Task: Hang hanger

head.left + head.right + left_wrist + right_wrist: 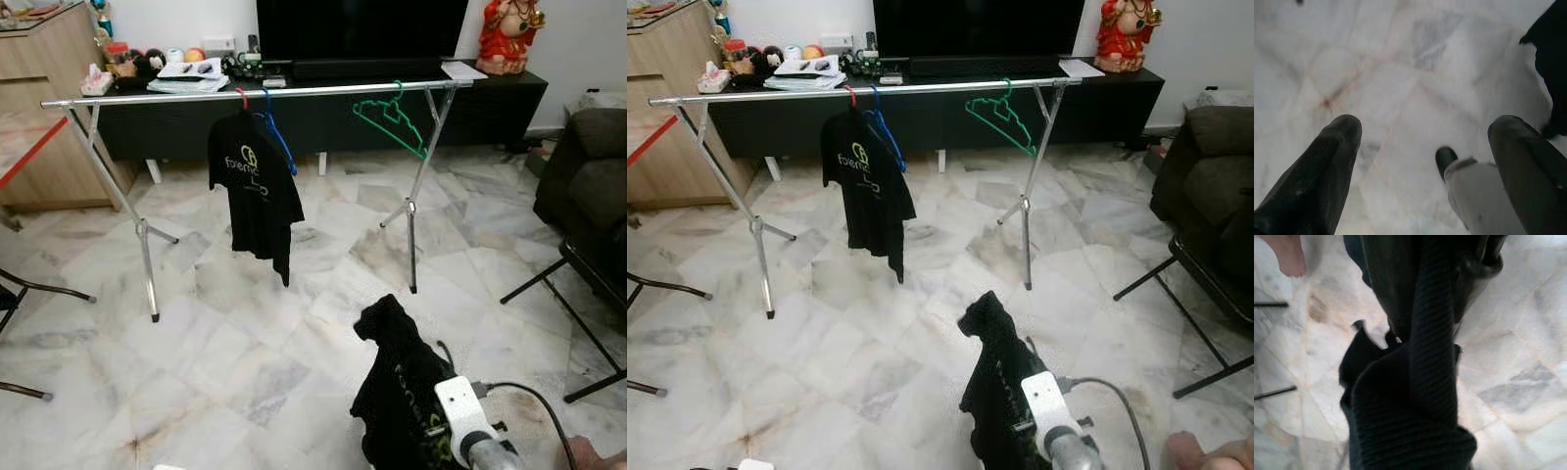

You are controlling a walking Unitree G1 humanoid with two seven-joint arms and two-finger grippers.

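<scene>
A silver clothes rack [294, 91] stands across the marble floor ahead. On its rail hang a black T-shirt [253, 181] on a red hanger [241, 97], a bare blue hanger [277, 135] beside it, and a bare green hanger [392, 119] further right. Low in front of me, my right gripper [1425, 293] is shut on a second black shirt [397, 382], which drapes over it and hides the fingers. The thin black hook of a hanger sticks out of that shirt. My left gripper [1425, 132] points down at the floor, its fingers [1327, 161] spread wide with nothing between them.
A black TV console [323, 122] runs behind the rack. A dark sofa [588, 186] and black folding legs [578, 304] stand on the right, chair legs [39, 289] and a wooden cabinet [49, 78] on the left. A person's bare foot [593, 455] is at the lower right.
</scene>
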